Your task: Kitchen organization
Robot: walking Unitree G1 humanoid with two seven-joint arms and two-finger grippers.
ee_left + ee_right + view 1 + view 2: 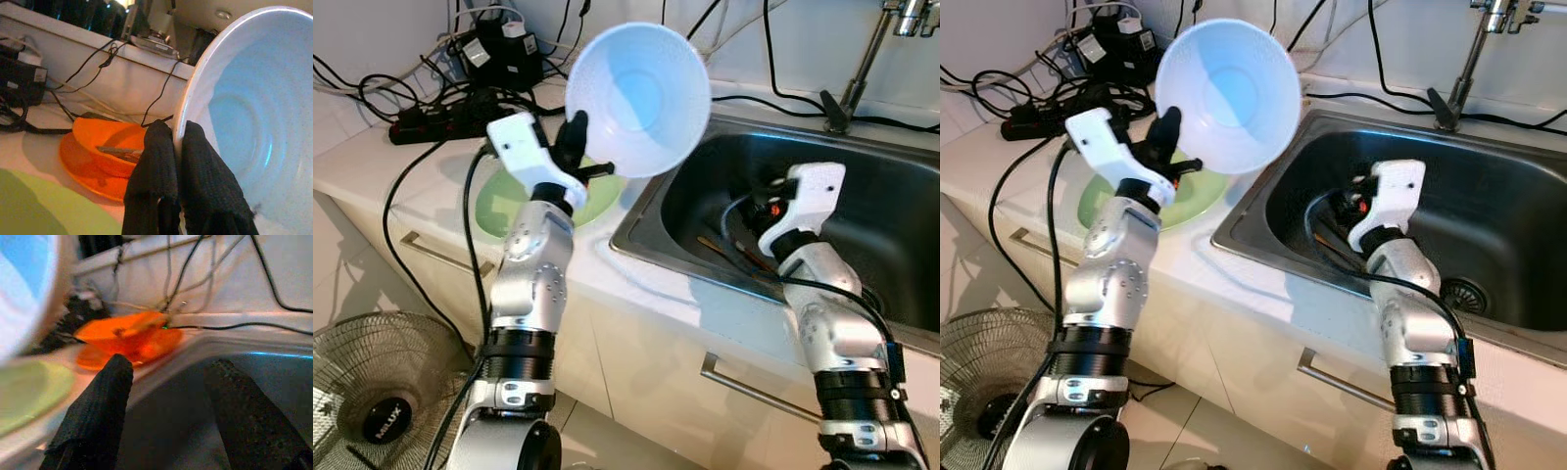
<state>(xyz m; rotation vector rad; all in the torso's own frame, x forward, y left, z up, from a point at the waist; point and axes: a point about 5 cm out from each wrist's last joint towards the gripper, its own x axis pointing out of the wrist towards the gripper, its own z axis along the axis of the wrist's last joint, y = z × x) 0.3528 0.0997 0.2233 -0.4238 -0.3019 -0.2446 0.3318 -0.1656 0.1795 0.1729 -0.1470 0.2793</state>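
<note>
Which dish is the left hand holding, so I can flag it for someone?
Start at the steel sink and look to its left edge. Raised above the counter there, the left hand pinches the rim of a pale blue bowl; the green plate lies flat below.

Count from my station: dishes, hands, fixtures.

I count one pale blue bowl [639, 98], one green plate [504, 204] on the worktop [431, 186], and two orange dishes [105, 156] stacked one in the other, with one utensil lying in the upper one. I have two hands on screen: one left hand [178, 147], one right hand [171, 377], each with two black fingers. There is one steel sink [901, 196] with one tap [862, 64] behind it, and I make out two thin sticks [729, 253] lying in it. One floor fan [377, 397], one black power strip [440, 119], and two drawer handles [744, 384] on the cabinet fronts. The cables are too tangled for me to count.
</note>
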